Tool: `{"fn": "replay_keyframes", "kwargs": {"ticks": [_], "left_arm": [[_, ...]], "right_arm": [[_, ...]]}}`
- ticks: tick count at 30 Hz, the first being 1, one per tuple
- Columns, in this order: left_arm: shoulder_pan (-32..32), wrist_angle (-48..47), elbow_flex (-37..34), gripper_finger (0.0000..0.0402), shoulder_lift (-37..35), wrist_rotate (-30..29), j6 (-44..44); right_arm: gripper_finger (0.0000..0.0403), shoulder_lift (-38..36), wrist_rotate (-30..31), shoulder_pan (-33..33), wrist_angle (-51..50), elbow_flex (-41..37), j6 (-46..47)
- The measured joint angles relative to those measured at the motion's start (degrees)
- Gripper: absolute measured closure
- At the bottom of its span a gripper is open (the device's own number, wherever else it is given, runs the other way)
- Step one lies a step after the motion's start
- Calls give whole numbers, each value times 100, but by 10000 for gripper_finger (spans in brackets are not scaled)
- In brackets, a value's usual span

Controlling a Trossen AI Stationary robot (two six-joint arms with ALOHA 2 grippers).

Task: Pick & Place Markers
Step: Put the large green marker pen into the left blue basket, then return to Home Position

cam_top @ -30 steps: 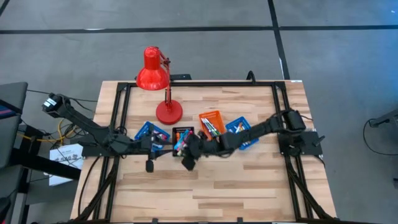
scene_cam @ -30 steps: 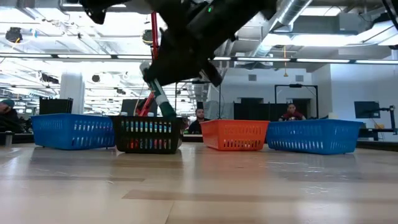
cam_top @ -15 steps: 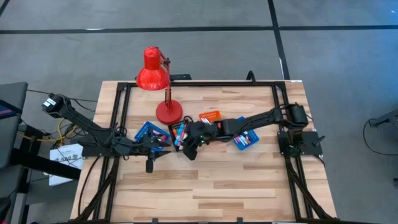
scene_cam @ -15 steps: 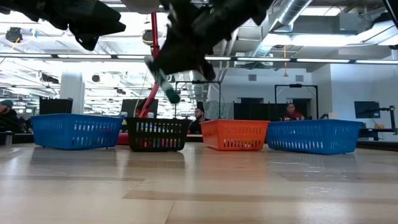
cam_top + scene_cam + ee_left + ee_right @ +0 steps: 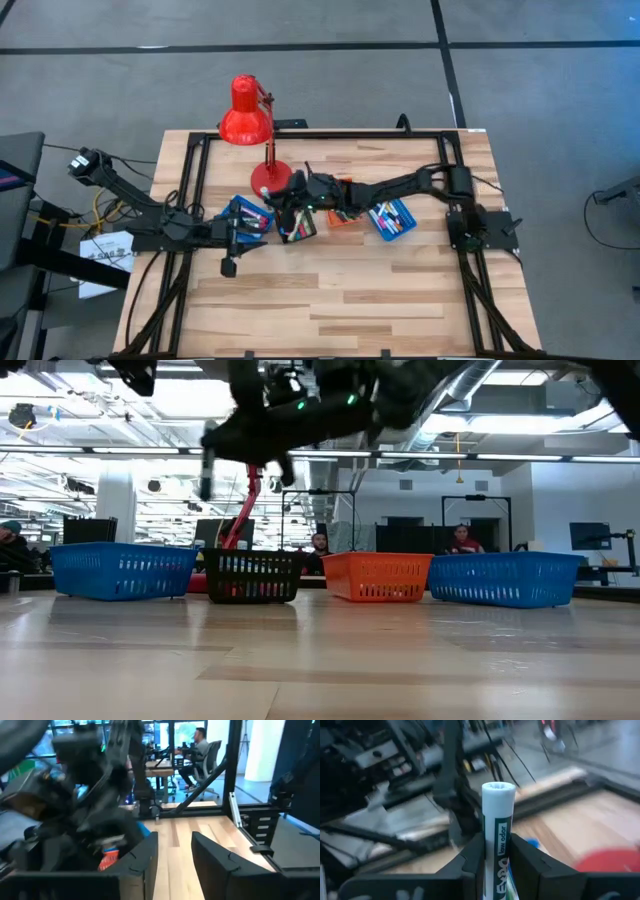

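Observation:
My right gripper point(image 5: 288, 198) reaches from the table's right side over the black tray point(image 5: 298, 225) and is shut on a marker point(image 5: 497, 820) with a green label and a white end. In the low view the marker point(image 5: 207, 465) stands upright, high above the black tray point(image 5: 250, 575). My left gripper point(image 5: 175, 855) is open with nothing between its fingers, beside the left blue tray point(image 5: 245, 213). More markers lie in the orange tray point(image 5: 340, 208) and the right blue tray point(image 5: 392, 218). My right gripper pinches the marker's barrel point(image 5: 496, 851) between its two fingers point(image 5: 472, 855), below the white end point(image 5: 498, 789). The fingers come nearly level from the table's right and lie across the marker. The marker stands upright, lifted clear of the trays.
A red desk lamp point(image 5: 246, 112) stands at the far side, its round base point(image 5: 270, 180) just beyond the trays. A black frame point(image 5: 320, 133) runs round the table. The near half of the wooden tabletop point(image 5: 330, 300) is bare. People sit in the room behind.
My right gripper has risen out of the black tray with the marker and swung toward the table's left and far side, tipping from a downward slant to nearly level. The marker now stands upright, higher up. My left gripper has drawn back a little toward the table's left.

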Motion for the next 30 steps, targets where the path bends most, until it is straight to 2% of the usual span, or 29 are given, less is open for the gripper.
{"fn": "replay_keyframes", "kwargs": {"ticks": [2, 5, 10, 14, 19, 25, 27, 30], "left_arm": [[-66, -33, 0, 296, -78, 0, 16], [-147, -41, 0, 318, -78, 0, 47], [-153, -53, 0, 368, -29, 0, 47], [-154, -48, 0, 394, -34, 0, 41], [-153, -46, 0, 391, -34, 0, 39], [-153, -46, -2, 395, -34, -2, 13], [-161, -46, 0, 395, -34, -2, -1], [-238, -46, 0, 395, -34, -7, -1]], "right_arm": [[339, 333, -124, -48, 682, 66, -6], [339, 854, -235, -73, 1015, 421, -6], [336, 1529, -806, -62, 512, 1305, -369], [316, 1799, -827, -24, -363, 1931, -977], [278, 1764, -818, -25, -1120, 2310, -1024], [238, 1422, -817, -38, -1199, 2363, -1018], [232, 1151, -825, -61, -1734, 2364, -1018], [227, 508, -833, -64, -3218, 2362, -1184]]}}
